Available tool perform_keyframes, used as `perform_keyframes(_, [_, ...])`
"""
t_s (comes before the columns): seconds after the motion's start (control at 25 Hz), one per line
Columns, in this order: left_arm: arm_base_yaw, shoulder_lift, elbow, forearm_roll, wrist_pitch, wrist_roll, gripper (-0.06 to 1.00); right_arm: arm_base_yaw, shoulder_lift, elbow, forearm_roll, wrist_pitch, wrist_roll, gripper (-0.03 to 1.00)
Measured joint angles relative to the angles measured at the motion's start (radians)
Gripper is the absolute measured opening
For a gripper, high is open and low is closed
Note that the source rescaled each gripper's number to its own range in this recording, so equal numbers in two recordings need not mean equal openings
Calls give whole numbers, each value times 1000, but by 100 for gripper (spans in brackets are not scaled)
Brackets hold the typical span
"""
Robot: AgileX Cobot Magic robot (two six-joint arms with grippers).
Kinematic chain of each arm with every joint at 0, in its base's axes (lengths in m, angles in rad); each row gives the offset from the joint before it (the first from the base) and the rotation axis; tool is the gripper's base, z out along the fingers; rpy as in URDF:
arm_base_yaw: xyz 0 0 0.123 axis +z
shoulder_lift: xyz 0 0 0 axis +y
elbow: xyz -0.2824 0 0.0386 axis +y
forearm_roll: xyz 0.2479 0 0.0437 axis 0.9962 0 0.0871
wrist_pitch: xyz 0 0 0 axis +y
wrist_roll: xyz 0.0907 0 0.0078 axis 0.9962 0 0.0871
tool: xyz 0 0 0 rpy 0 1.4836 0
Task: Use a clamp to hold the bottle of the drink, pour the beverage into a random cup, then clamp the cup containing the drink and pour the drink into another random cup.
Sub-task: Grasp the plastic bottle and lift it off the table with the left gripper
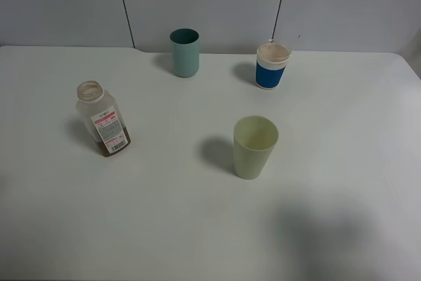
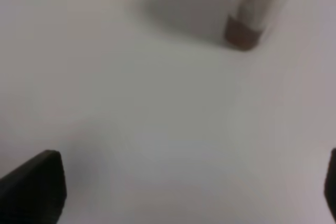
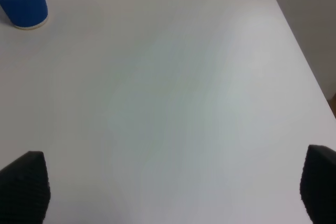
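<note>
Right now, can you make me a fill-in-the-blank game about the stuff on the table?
1. Counting the teal cup, the paper cup and the pale green cup, the table holds ___ cups.
2. The paper cup wears a ___ sleeve.
3. The bottle has a little ___ drink at its bottom.
Missing words: three; blue; brown.
</note>
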Motion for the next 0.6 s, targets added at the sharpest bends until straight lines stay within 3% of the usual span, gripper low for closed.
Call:
perform_keyframes(0.32, [-6, 208, 0, -73, -67, 161, 100, 0, 0, 0, 0, 0, 0, 86])
perform_keyframes(0.6, [-115, 348, -1, -77, -178, 221, 100, 0, 0, 0, 0, 0, 0, 86])
